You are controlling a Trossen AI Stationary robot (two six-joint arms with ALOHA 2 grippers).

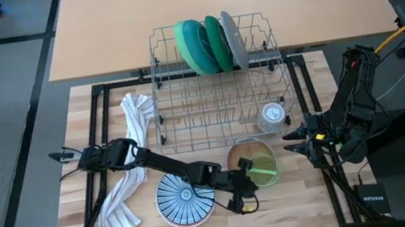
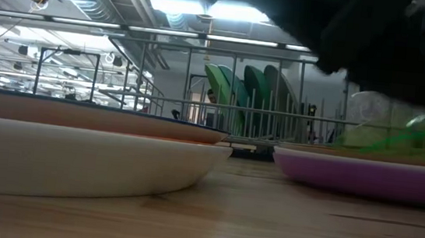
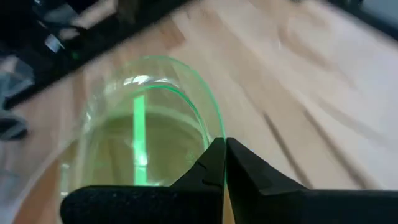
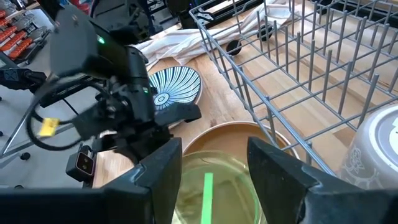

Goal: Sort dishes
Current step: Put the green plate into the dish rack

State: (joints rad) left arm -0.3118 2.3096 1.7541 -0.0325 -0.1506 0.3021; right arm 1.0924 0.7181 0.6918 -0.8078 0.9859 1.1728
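Note:
My left gripper [image 1: 250,177] is shut on a clear light green dish [image 1: 265,167] that lies over a brown bowl [image 1: 243,154] on a purple plate [image 2: 363,176], just in front of the wire rack [image 1: 224,118]. A blue-and-white striped plate [image 1: 186,199] lies flat to the left of the stack. Green, teal and grey plates [image 1: 212,44] stand on edge at the rack's far end. My right gripper [image 1: 293,141] is open and empty just right of the stack, its fingers [image 4: 273,162] pointing at the green dish [image 4: 211,186]. My left gripper pinches the green dish's rim [image 3: 214,134] between its two fingers, at the side of the dish nearest the striped plate. The fingers come from the table's left, slanting downward. The dish looks tilted above the purple plate [image 2: 422,139]; whether its far side rests on the bowl, I cannot tell.
A white striped towel [image 1: 131,169] lies along the table's left side. A small clear glass cup [image 1: 271,116] stands in the rack's near right corner. The rack's near wall [image 4: 261,93] stands close behind the stack. Bare wood shows along the near edge [image 1: 297,196].

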